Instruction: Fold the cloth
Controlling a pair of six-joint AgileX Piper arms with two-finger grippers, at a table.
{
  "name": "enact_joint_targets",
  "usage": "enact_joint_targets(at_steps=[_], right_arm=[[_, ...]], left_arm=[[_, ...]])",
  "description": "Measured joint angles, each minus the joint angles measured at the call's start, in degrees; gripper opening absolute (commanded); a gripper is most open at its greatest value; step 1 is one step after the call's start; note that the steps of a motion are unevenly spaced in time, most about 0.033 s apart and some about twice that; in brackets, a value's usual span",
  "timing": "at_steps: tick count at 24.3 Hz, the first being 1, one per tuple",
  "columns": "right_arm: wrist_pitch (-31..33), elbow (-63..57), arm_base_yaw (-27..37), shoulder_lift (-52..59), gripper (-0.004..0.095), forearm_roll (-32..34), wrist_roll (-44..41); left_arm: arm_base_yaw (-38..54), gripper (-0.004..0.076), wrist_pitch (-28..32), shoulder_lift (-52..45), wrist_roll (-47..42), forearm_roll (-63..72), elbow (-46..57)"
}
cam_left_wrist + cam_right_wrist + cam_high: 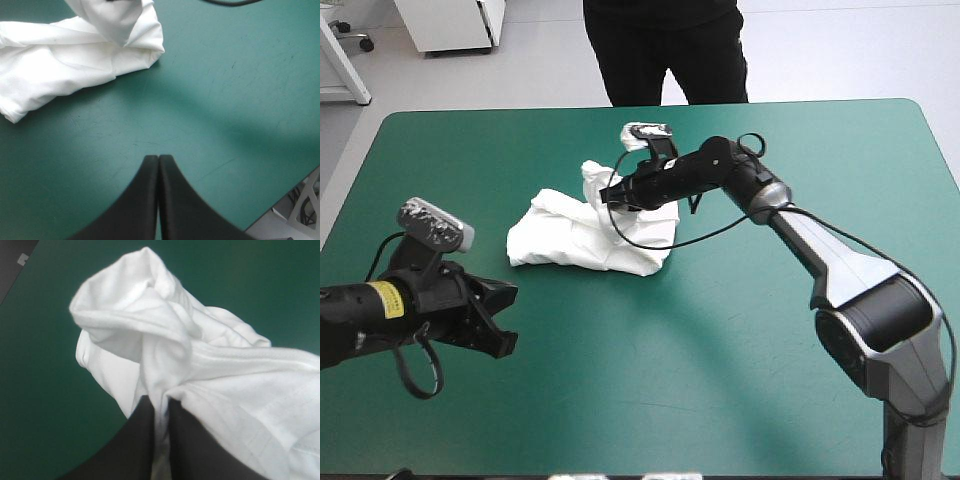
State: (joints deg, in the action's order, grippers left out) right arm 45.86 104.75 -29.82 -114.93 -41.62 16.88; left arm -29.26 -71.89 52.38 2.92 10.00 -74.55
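high view shows the t-shirt [582,238] as a crumpled white heap on the teal-green table [720,360], toward its far edge. the right gripper [612,194] pinches a raised fold of it. the left gripper [506,318] hangs well apart, its 2 fingers pressed together, holding nothing.

High cam looks fwd/down over whole desk [720,360]; L wrist cam well above desk, R wrist cam v. close on T-shirt [210,370], shared by all.
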Motion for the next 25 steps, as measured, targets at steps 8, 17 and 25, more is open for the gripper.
enact_joint_targets(at_steps=[8,17,25], right_arm=[[7.7,14.0,-4.6,-7.5,0.0625,0.9,-4.9],[18.6,14.8,-1.2,-7.6,0.0559,10.7,-13.6],[24.9,14.8,0.9,-7.6,0.0560,22.7,-18.9]], left_arm=[[0.0,-0.0009,0.0,-4.0,-2.5,0.0,0.4],[0.0,-0.0009,0.0,-4.0,-2.9,0.0,0.4],[0.0,-0.0009,0.0,-4.0,-2.9,0.0,0.4]])
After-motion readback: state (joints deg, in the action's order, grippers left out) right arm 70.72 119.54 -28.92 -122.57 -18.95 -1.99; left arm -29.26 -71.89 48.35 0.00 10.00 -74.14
